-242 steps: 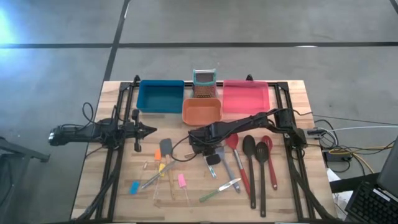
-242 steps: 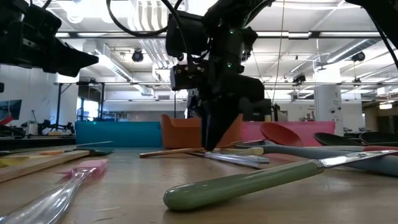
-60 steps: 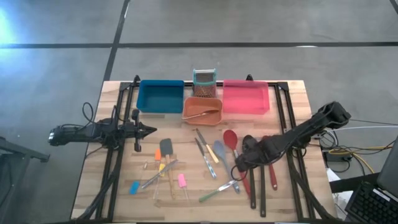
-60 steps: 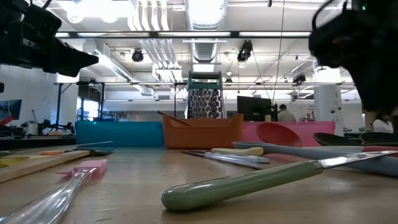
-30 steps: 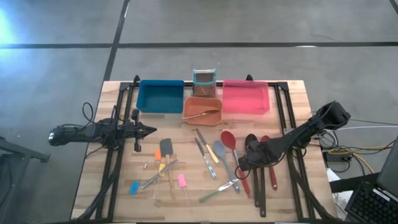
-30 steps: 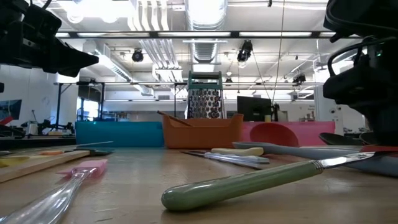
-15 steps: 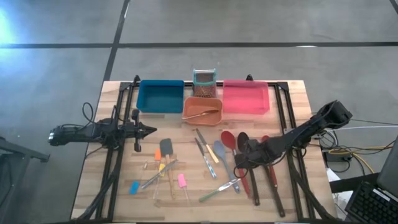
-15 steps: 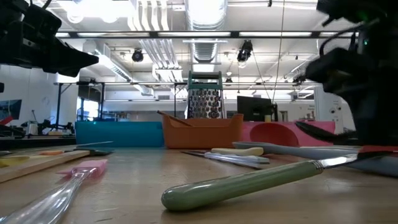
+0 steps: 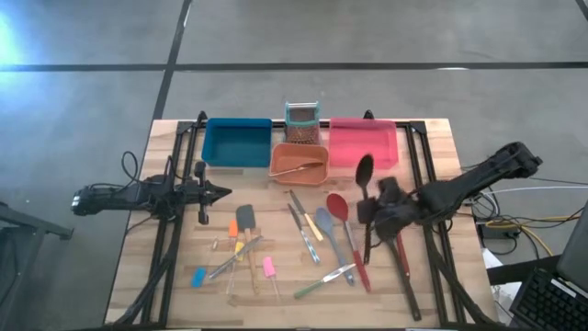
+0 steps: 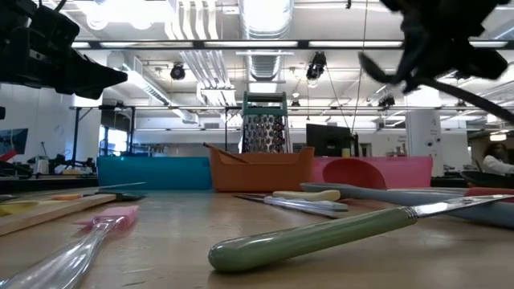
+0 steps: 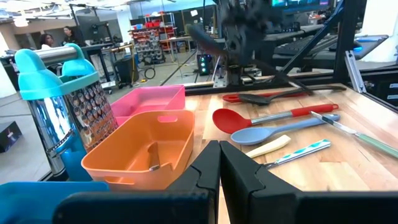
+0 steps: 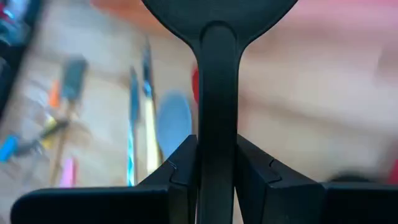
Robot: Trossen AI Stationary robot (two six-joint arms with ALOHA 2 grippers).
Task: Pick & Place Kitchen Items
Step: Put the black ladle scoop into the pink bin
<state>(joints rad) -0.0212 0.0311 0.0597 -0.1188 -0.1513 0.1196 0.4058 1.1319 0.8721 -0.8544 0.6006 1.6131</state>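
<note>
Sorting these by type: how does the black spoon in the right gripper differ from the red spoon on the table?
The black spoon is black all over and clamped in the right gripper, lifted off the table; the red spoon has a red bowl and lies flat on the wood, untouched. The black spoon's bowl points toward the pink bin. Both are long-handled spoons.

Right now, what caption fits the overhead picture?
Right gripper lifts a black spoon above the table; left gripper waits, shut.
</note>
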